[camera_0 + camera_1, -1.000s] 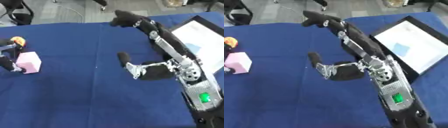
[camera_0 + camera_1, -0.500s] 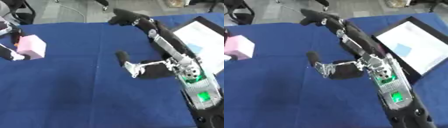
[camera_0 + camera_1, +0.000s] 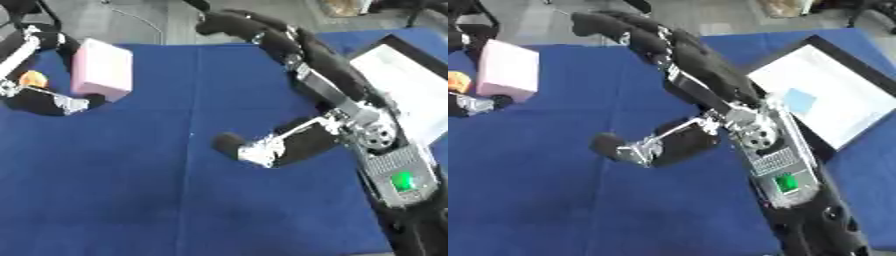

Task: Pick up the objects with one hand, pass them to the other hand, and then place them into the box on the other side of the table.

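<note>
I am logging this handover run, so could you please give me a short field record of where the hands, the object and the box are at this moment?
left robot hand: at the left edge, fingers curled round the pink block
pink block: held above the blue tablecloth, tilted
orange object: small, beside the left robot hand; cannot tell what it is
right robot hand: near right side of the table, fingers extended, holding nothing
box: at the right edge, white inside, a light blue piece in it
handover: not yet done

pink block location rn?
The pink block is at the upper left of the left eye view, held in the left robot hand over the blue tablecloth, with a small orange object beside it.
</note>
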`<state>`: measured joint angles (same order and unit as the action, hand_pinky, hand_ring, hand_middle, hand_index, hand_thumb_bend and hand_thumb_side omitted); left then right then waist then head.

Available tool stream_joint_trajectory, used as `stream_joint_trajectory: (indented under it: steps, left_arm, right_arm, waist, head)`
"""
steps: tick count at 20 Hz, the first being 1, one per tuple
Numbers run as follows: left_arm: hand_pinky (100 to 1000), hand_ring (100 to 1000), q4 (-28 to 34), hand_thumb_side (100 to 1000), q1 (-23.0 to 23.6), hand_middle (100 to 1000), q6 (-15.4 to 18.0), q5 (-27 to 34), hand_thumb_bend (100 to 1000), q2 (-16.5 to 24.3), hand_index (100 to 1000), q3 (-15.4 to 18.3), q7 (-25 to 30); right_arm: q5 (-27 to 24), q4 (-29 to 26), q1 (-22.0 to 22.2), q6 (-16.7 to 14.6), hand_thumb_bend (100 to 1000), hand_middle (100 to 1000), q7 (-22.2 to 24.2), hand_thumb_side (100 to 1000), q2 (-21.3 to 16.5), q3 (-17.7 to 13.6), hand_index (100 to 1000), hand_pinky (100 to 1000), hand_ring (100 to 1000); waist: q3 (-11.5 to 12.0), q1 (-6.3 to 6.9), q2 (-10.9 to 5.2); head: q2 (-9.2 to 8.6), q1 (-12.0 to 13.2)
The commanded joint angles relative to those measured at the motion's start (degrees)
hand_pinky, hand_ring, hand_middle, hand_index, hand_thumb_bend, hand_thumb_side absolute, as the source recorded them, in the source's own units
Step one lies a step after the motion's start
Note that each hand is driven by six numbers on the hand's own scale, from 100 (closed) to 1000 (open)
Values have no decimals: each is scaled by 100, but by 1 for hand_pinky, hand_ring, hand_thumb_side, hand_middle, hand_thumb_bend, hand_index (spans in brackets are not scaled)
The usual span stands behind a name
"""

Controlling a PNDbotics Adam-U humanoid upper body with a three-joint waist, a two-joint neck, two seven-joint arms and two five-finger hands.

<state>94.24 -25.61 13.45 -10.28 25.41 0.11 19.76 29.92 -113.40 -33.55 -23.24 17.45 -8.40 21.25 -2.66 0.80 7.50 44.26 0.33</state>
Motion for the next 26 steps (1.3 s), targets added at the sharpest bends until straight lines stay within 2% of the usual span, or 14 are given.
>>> stream_joint_trajectory:
  steps: [1,7,13,20,26]
  left_arm:
    - [759,456,216,219,-65,401,-57,505,555,-416,503,-85,61]
    - [763,468,353,238,-146,417,-148,1273,583,-949,518,-579,420]
    - [769,476,374,252,-145,427,-344,1783,604,-1061,528,-945,822]
    - [771,480,349,259,-129,432,-521,2363,613,-1070,533,-1126,1087]
    - [772,480,454,262,-185,433,-588,2630,613,-1005,534,-1111,1196]
  right_arm:
    - [319,-120,-160,-222,555,904,8,260,-79,-46,1000,928,984]
    - [1001,-120,-382,-479,645,928,-113,206,-60,-35,1000,951,999]
    - [1594,-120,-495,-614,639,937,-421,186,0,-79,1000,958,1000]
    - [1956,-120,-462,-558,613,932,-601,179,22,13,1000,954,994]
    - [1942,-120,-446,-669,597,926,-410,196,13,120,1000,953,984]
  waist:
    - [24,-84,-127]
    - [39,-91,-116]
    - [24,-67,-106]
    - [26,-44,-98]
    - [30,-52,-102]
  head:
    - [-14,-5]
    - [-14,-37]
    - [-14,-66]
    - [-14,-174]
    - [-14,-209]
